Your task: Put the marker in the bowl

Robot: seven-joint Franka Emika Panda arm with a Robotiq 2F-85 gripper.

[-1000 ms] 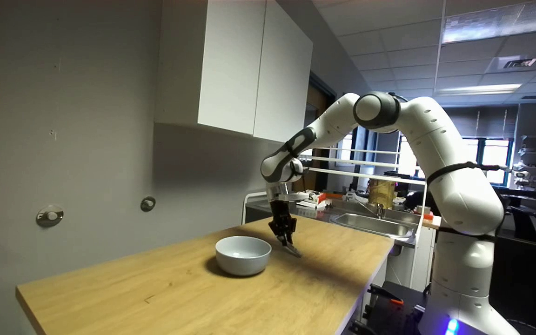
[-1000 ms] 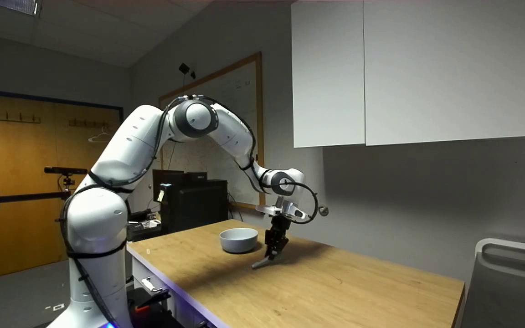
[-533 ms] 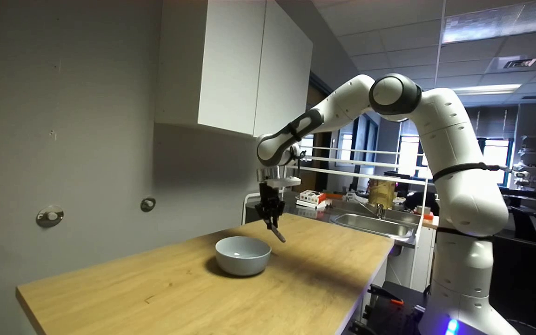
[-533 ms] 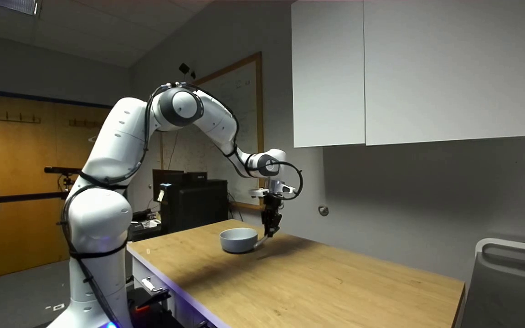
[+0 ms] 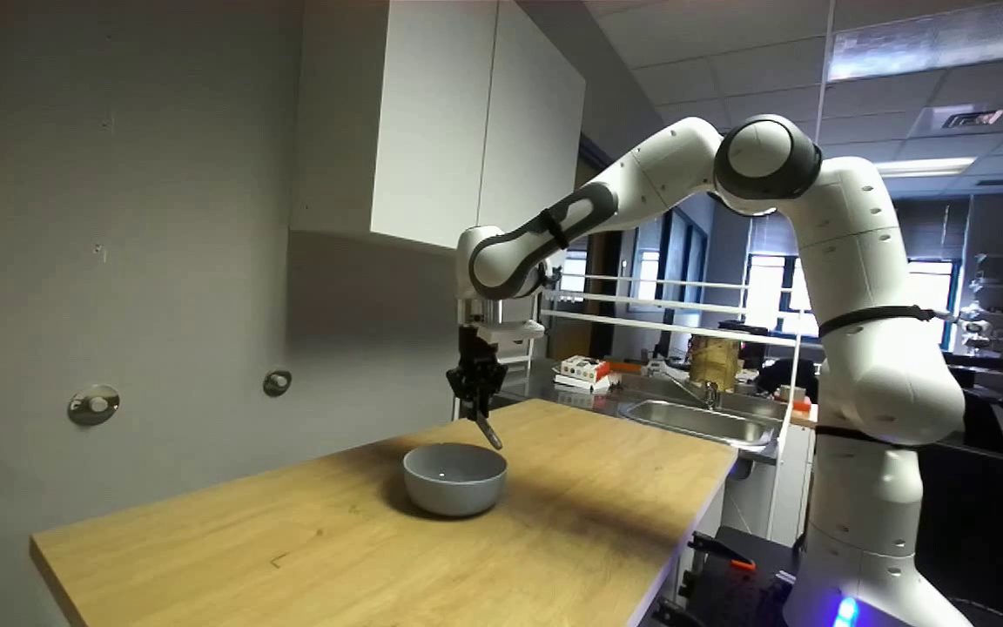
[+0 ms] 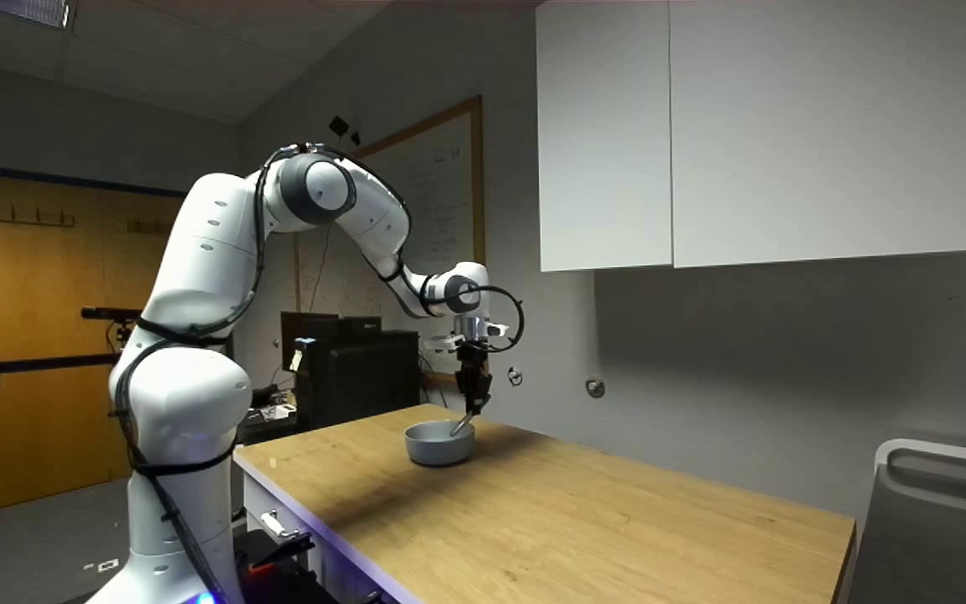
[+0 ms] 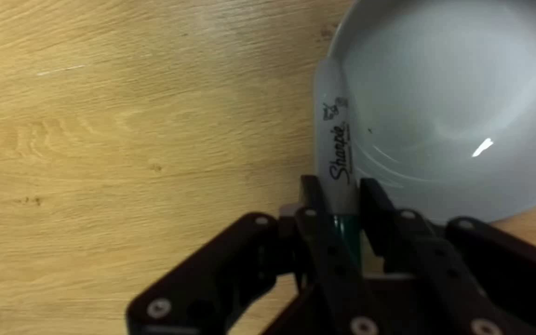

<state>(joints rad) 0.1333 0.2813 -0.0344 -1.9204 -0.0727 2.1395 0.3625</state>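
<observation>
The marker (image 7: 337, 139) sits in the gripper (image 7: 341, 187), its green part between the two fingers (image 7: 312, 191) and its grey printed length jutting out past their tips. The fingers are closed in on it, one on each side, as far as the marker lets them come. In the wrist view the grey length runs along the edge of the bowl (image 7: 458, 93) and covers part of the rim. In both exterior views the marker slants down from the fingertips, clear of the tabletop (image 5: 292, 540). In an exterior view its lower end (image 6: 456, 429) shows against the inside of the bowl; in an exterior view that end (image 5: 494, 441) shows just above the rim, with a gap. Whether it dips below the rim I cannot tell. A second ago the gripper is low and the marker is down at the tabletop beside the bowl; now both are higher and have shifted across to the bowl's edge. The arm (image 5: 667, 170) carries its elbow higher and farther back toward its base than in that frame. The bowl stands in the same spot.
</observation>
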